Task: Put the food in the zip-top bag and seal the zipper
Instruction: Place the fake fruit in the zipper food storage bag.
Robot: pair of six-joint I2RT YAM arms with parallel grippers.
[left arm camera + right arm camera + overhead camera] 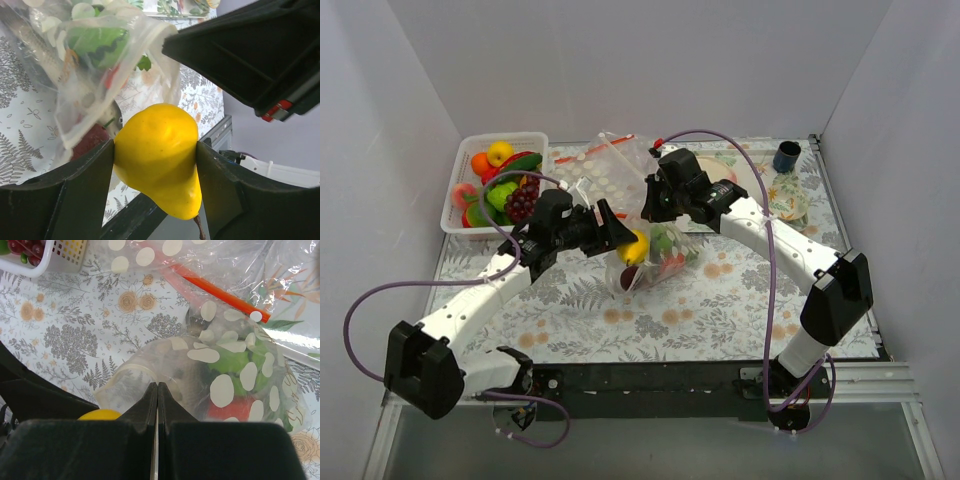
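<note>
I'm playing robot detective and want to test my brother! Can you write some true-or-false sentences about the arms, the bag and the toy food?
1. The left end effector holds a yellow fruit. True.
2. The right end effector is wide open. False: it is shut, pinching the zip-top bag.
3. The zip-top bag is empty. False: green and red food shows inside it.
4. Purple grapes lie in the white basket. True.

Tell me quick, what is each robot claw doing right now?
Left gripper: closed on the yellow pear.
Right gripper: shut, pinching the edge of the zip-top bag.
</note>
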